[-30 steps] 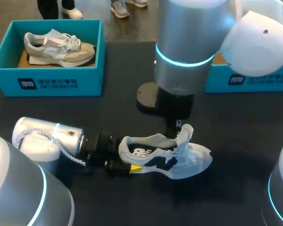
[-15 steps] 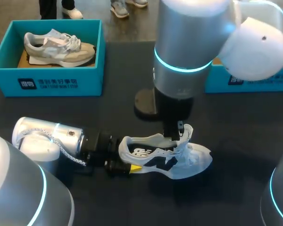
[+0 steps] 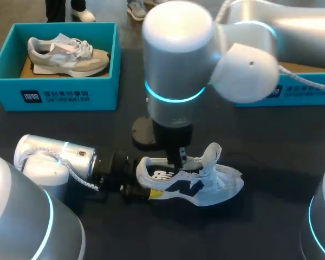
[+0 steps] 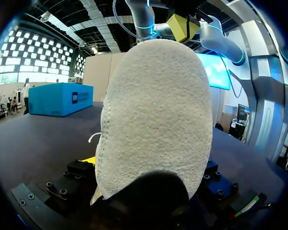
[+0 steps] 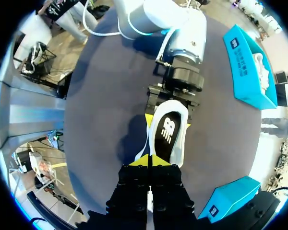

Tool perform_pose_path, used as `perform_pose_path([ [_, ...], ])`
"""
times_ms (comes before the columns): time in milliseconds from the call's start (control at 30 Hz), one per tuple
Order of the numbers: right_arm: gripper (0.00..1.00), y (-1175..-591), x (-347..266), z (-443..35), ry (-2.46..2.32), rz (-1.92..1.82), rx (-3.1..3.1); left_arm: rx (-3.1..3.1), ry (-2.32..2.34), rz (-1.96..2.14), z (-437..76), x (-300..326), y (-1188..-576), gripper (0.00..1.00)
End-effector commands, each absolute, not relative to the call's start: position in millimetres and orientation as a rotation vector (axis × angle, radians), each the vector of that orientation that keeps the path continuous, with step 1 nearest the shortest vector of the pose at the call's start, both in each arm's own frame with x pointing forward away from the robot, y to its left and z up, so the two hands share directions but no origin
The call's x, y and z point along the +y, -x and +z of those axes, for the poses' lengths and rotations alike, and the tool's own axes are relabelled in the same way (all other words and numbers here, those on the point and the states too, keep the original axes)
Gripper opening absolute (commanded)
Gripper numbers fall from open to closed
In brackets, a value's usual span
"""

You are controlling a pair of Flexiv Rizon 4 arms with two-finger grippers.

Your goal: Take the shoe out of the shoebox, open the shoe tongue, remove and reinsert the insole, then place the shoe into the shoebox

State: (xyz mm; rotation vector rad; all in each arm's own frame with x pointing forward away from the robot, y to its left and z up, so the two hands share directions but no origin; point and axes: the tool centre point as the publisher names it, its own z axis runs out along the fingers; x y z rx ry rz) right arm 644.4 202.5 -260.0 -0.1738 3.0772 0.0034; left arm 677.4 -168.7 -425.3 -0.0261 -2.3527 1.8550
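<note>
A white and navy shoe (image 3: 208,187) rests on its sole on the dark table, tongue (image 3: 212,153) standing up. Its black insole (image 5: 167,130) shows in the right wrist view. My left gripper (image 3: 146,179) lies low on the table, fingers set wide with a yellow tip (image 5: 148,119) on each side of the heel (image 4: 153,115), gripping it. My right gripper (image 3: 181,158) hangs straight down over the shoe's opening, its two yellow tips (image 5: 150,162) pressed together with nothing seen between them. That gripper (image 4: 182,26) also shows above the heel in the left wrist view.
A teal shoebox (image 3: 54,95) holding a grey and beige shoe (image 3: 67,54) stands at the back left. A second teal box (image 3: 298,92) stands at the back right, partly hidden by my right arm. Bare table lies in front of the shoe.
My right arm has swung left, taking its shut gripper from beside the tongue to over the middle of the shoe's opening. The left arm and the shoe have not moved.
</note>
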Motion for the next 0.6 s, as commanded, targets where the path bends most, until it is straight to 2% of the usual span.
perform_pose_path([
  [33, 0.00, -645.3, 227.5, -264.3, 0.171, -0.100, 3.080, -2.355, 0.025, 1.854, -428.5, -170.6, -675.7, 0.00],
  [300, 0.00, -645.3, 227.5, -264.3, 0.171, -0.100, 3.080, -2.355, 0.025, 1.854, -428.5, -170.6, -675.7, 0.00],
  [600, 0.00, -657.8, 229.4, -301.2, 0.161, -0.076, 3.073, -2.355, 0.025, 1.854, -428.5, -170.6, -675.7, 0.00],
])
